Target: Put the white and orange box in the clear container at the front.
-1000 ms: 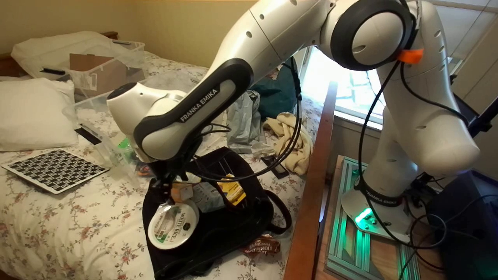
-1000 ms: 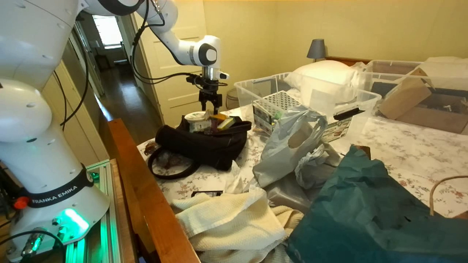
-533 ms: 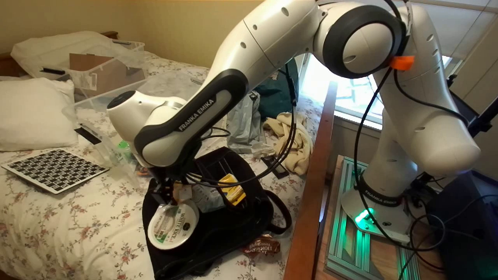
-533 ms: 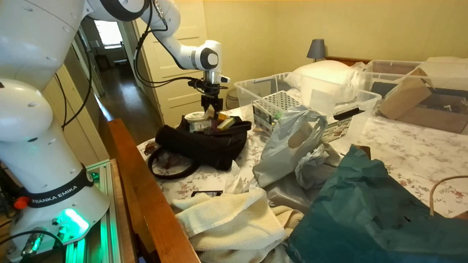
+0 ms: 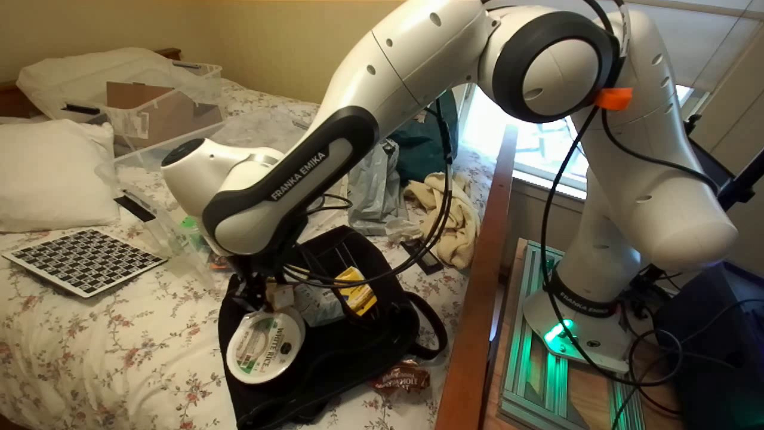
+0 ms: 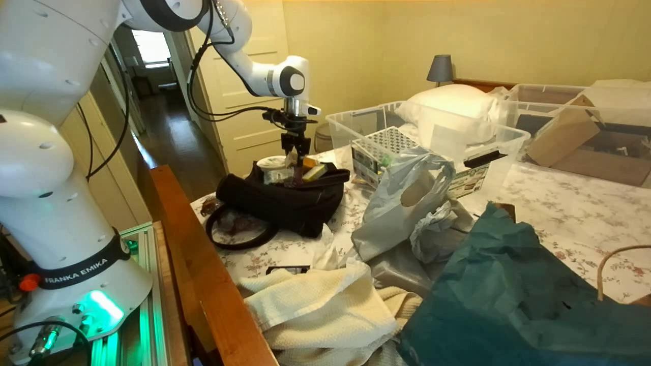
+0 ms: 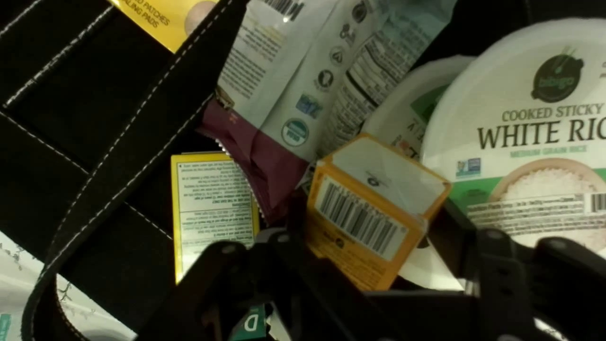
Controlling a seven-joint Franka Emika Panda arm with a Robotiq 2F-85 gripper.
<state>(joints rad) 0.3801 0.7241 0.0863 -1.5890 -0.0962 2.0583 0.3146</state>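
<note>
One hand (image 7: 374, 214): points down over a black bag (image 5: 358, 352), its fingers apart, one on either side of the white and orange box (image 7: 358, 219); whether either touches it cannot be told.
White and orange box: sits tilted between those fingers, white end and orange barcode face showing to the wrist camera.
Rice bowl (image 7: 525, 137): round, labeled "White Rice," just right of the hand in the wrist view.
Maroon and white packet (image 7: 284, 90): lies beyond the fingertips, just beside the box.
Yellow-edged carton (image 7: 208, 203): left of the hand in the wrist view, partly hidden behind it.
Clear container (image 6: 513, 145): stands on the floral worktop (image 6: 585, 213), well apart from the hand and to its right in an exterior view.
</note>
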